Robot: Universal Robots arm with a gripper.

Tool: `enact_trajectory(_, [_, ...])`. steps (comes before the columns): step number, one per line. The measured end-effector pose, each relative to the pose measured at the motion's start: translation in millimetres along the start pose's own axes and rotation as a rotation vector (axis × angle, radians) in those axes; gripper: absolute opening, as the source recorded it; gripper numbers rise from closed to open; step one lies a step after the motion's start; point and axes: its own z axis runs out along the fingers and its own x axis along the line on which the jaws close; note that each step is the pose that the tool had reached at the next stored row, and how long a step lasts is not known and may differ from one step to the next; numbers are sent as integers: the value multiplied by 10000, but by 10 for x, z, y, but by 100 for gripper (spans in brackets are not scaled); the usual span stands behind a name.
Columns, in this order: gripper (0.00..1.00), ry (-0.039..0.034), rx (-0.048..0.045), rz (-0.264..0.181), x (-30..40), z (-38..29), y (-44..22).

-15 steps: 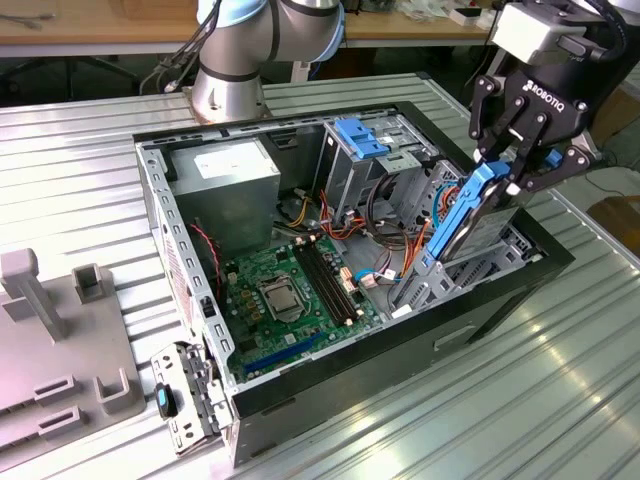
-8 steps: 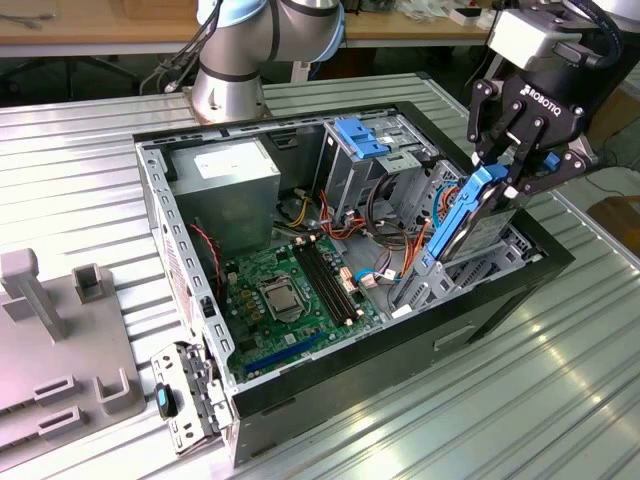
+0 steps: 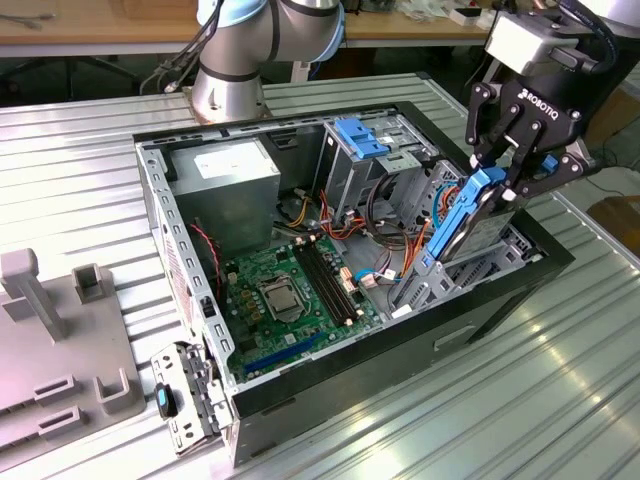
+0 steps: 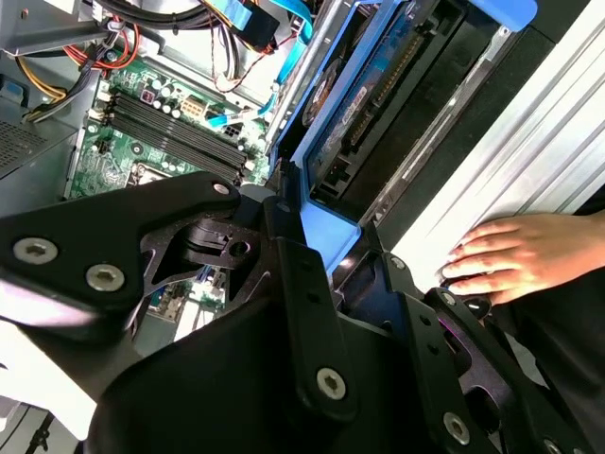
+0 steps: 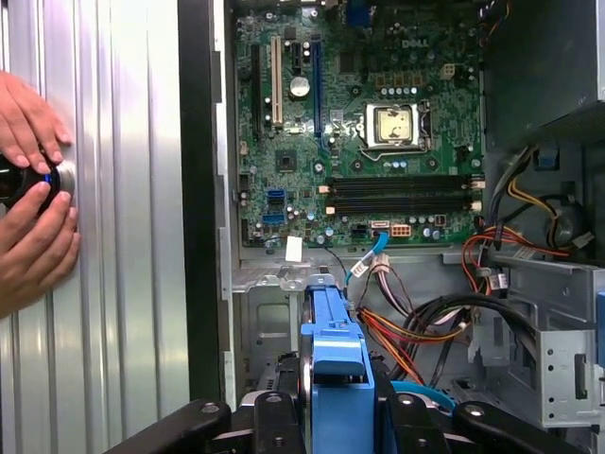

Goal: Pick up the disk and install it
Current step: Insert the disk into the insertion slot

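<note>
Gripper (image 3: pixel 497 185) clamped on the upper end of the tilted disk (image 3: pixel 455 225); its lower end is hidden inside the computer case (image 3: pixel 480 330). In the second wrist view, a person's hand (image 4: pixel 515 255) beside it is partly cut off.

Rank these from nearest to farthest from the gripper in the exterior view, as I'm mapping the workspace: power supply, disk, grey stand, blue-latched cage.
1. disk: held in the gripper, at the case's end on the exterior view's right.
2. blue-latched cage: inside the case, along its far wall.
3. power supply: inside the case, toward the exterior view's left.
4. grey stand: outside the case, at the exterior view's far left.
</note>
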Motion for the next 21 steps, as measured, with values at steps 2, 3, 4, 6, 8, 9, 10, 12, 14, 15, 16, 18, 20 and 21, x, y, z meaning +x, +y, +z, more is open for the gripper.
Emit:
enact_trajectory(2, [37,1,0,0,0,12,0])
enact_trajectory(3, [37,2,0,0,0,15,0])
enact_trajectory(4, [37,1,0,0,0,19,0])
enact_trajectory(6, [37,2,0,0,0,29,0])
enact_trajectory(8, [37,2,0,0,0,39,0])
enact_trajectory(9, [37,1,0,-1,0,43,0])
enact_trajectory(10, [37,2,0,0,0,45,0])
enact_trajectory(12, [37,2,0,-1,0,52,0])
enact_trajectory(14, [37,1,0,0,0,59,0])
enact_trajectory(15, [37,1,0,0,0,64,0])
enact_trajectory(16, [37,1,0,0,0,67,0])
enact_trajectory(18, [37,2,0,0,0,74,0])
enact_trajectory(20, [37,1,0,0,0,87,0])
enact_trajectory(21, [37,1,0,0,-1,95,0])
